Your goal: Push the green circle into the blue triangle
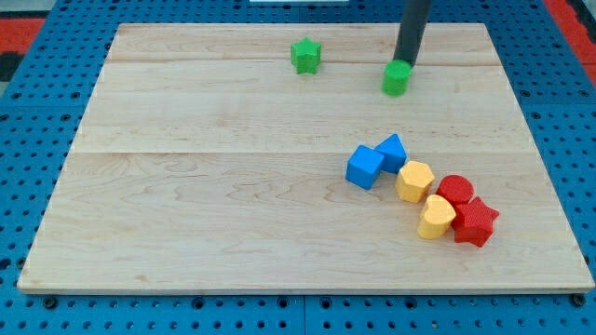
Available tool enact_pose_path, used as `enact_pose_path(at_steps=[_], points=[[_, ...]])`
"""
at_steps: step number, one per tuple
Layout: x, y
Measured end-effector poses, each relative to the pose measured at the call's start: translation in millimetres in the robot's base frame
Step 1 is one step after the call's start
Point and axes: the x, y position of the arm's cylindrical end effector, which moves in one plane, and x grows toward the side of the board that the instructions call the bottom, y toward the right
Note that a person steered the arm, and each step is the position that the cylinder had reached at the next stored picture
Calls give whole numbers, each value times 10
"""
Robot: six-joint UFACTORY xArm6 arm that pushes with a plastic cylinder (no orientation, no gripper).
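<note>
My rod [411,33] is straight, round and dark grey, almost black, down to my tip [404,65].

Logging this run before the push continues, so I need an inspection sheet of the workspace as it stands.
Surface: wooden board, flat, unmarked.
Job's things: green circle near the view's top; blue triangle lower, touching the blue cube.
Clutter: green star at top; two yellow blocks, red block and red star clustered at right.
Grippers: none; my tip sits at the green circle's top edge.
Cables: nothing seen.
Surroundings: blue pegboard around the board.
</note>
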Motion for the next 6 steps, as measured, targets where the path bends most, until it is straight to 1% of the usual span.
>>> enact_pose_path(at_steps=[1, 2, 3, 4, 5, 6], points=[[546, -193], [486, -200], [391, -397], [448, -558], [1020, -621], [1347, -627]])
